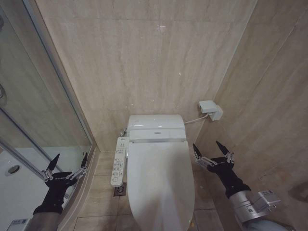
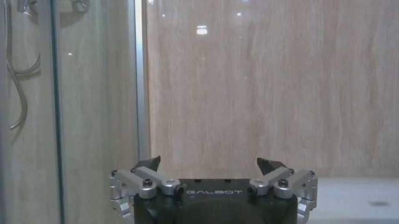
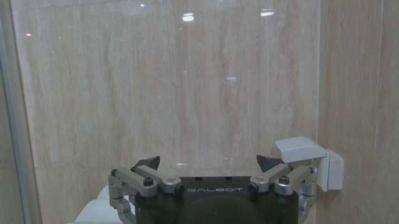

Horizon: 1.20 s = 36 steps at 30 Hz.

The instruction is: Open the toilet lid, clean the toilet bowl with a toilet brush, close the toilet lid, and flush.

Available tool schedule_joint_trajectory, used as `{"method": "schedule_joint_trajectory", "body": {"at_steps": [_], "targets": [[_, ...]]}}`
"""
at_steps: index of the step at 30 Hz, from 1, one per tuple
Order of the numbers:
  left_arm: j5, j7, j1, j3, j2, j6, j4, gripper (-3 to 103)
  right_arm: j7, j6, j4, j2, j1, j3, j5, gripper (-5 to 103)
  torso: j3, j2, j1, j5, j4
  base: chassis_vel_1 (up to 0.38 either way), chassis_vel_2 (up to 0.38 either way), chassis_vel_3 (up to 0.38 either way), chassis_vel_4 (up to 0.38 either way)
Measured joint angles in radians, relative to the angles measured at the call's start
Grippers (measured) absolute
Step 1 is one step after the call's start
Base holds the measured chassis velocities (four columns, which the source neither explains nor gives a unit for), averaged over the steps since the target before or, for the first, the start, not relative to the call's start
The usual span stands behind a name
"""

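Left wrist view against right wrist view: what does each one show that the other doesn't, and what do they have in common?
Left wrist view alone: a shower hose behind the glass shower door, and the open left claw. Right wrist view alone: the white wall outlet box beside the open right claw, and a sliver of the toilet lid. Both: the beige tiled wall, each claw empty.

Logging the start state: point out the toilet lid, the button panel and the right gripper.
toilet lid point(image 1: 159, 185), head view, middle of the closed cover.
button panel point(image 1: 119, 161), head view, its face.
right gripper point(image 1: 211, 148), head view, between the open fingertips.
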Motion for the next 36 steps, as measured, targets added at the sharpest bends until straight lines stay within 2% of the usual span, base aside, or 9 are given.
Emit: {"method": "schedule_joint_trajectory", "body": {"at_steps": [7,16,20,28,36], "targets": [[0.035,-0.011,0.015,0.007,-0.021,0.013,-0.025,100,0.0,0.0,0.0,0.0,0.0,0.0,0.0,100,0.0,0.0,0.0,0.0,-0.0003,0.0,0.0,0.0,0.0],[0.1,-0.012,0.061,0.037,-0.055,-0.042,-0.05,100,0.0,0.0,0.0,0.0,0.0,0.0,0.0,100,0.0,0.0,0.0,-0.0001,-0.0002,0.0,0.0,0.0,0.0],[0.123,-0.045,0.113,0.06,-0.057,-0.068,-0.092,100,0.0,0.0,0.0,0.0,0.0,0.0,0.0,100,0.0,0.0,0.0,0.0002,0.0,0.0,0.0,0.0,0.0],[0.146,-0.072,0.128,0.064,-0.058,-0.059,-0.119,100,0.0,0.0,0.0,0.0,0.0,0.0,0.0,100,0.0,0.0,0.0,0.0,-0.0001,0.0,0.0,0.0,0.0],[0.142,-0.069,0.127,0.061,-0.055,-0.046,-0.136,100,0.0,0.0,0.0,0.0,0.0,0.0,0.0,100,0.0,0.0,0.0,0.0,-0.0001,0.0,0.0,0.0,0.0]]}}
